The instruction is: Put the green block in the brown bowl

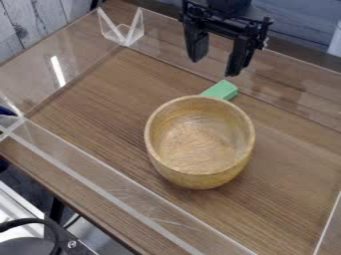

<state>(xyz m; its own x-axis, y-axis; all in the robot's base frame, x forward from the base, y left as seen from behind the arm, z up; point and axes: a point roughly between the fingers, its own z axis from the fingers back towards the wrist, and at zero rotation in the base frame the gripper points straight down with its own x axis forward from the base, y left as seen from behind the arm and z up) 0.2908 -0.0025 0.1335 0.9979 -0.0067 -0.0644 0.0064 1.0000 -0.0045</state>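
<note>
Camera view puts your gripper (216, 62) high at the far side of the table, fingers pointing down and spread wide with nothing between them. The green block (221, 92) lies flat on the wood just beyond the far rim of the brown bowl (200, 142), close to it and possibly touching, though the near part of the block is hidden behind the bowl's rim, so you cannot be sure of its full outline. That closeness is your main risk: if you come down with the fingers this wide, the near one may land on the bowl's thick wall instead of the table, tipping or shoving the bowl and knocking the block aside. A descent slightly off-centre could also pinch only the block's edge, and it may slip out on the lift. Because the bowl is loose, any nudge shifts your drop target too. Around you, the wooden tabletop (94, 95) is brown, grained and bare apart from these things, and it is fenced by a clear acrylic wall (80, 159) running along the near and left sides, with a small clear bracket (123, 30) at the far left corner. Keep your swing inside that wall.
</note>
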